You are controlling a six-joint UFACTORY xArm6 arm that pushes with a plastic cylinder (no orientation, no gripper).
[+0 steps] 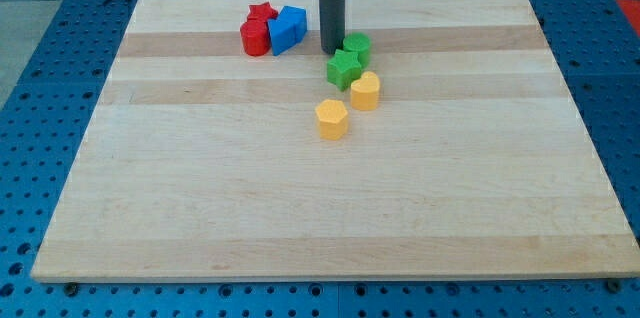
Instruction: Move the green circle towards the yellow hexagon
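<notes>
The green circle (pixel 357 46) lies near the board's top centre. A green star (pixel 344 69) touches it just below and to the left. The yellow hexagon (pixel 332 118) lies lower, towards the view's bottom left of the star. A second yellow block, rounded like a heart (pixel 366 90), sits between them, just right of the star's lower edge. My tip (pixel 332 52) stands right at the green circle's left side, above the green star. Whether it touches the circle I cannot tell.
A red star (pixel 261 11), a red rounded block (pixel 255 37) and a blue block (pixel 288 28) are clustered to the left of the rod. The wooden board (pixel 300 218) lies on a blue perforated table.
</notes>
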